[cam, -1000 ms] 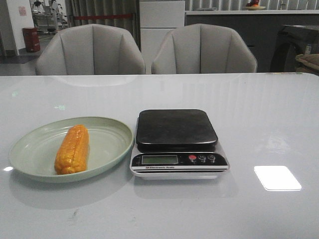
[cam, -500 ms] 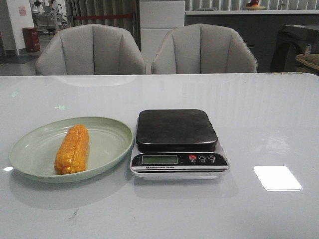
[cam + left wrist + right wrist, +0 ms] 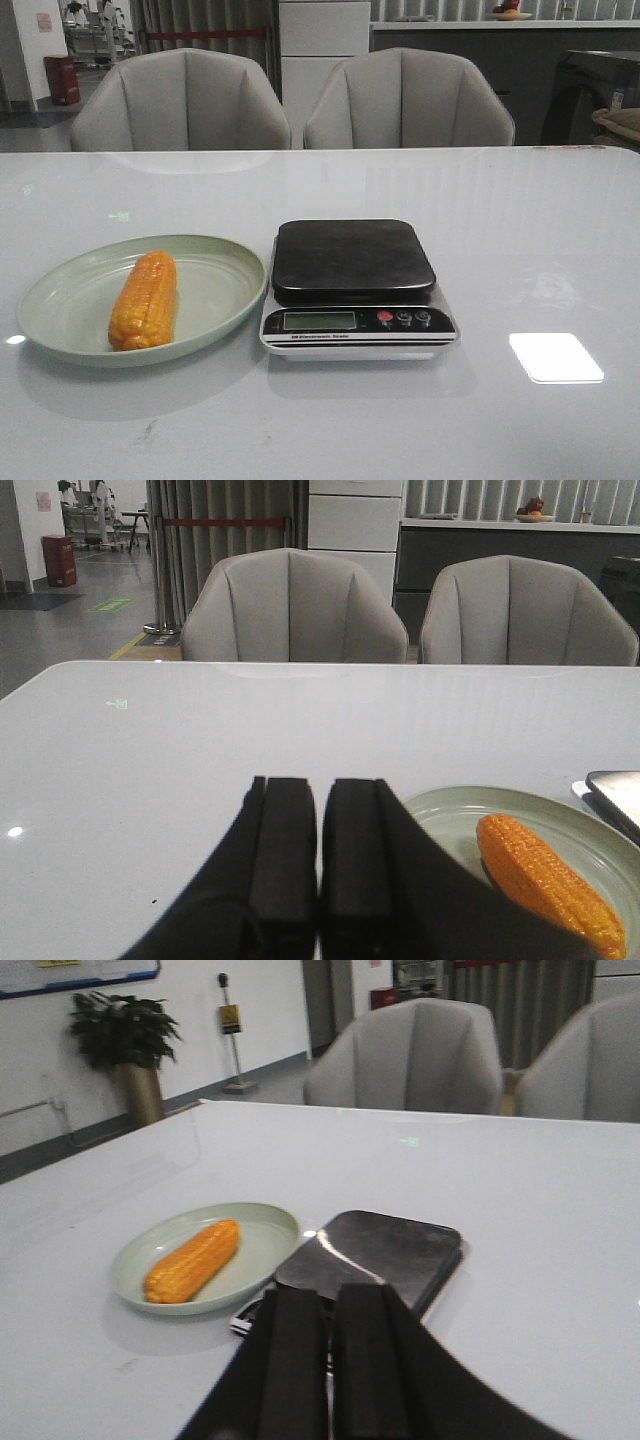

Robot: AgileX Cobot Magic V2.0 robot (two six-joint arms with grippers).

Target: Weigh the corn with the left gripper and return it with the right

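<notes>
The corn [image 3: 144, 301] lay on the pale green plate [image 3: 225, 284], left of the scale [image 3: 356, 290]. My left tool [image 3: 319, 852] and right tool [image 3: 329, 1352] were pressed together, empty, above the surface [image 3: 540, 230].

Office lounge — padded chairs [image 3: 180, 100], barrier post [image 3: 233, 1030]

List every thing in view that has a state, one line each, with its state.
corn: lying flat on the plate, not gripped
plate: on the table, holding the corn, left of the scale
scale: platform bare, nothing on it
left tool: shut, empty, hanging beside the plate
right tool: shut, empty, hanging near the scale
</notes>
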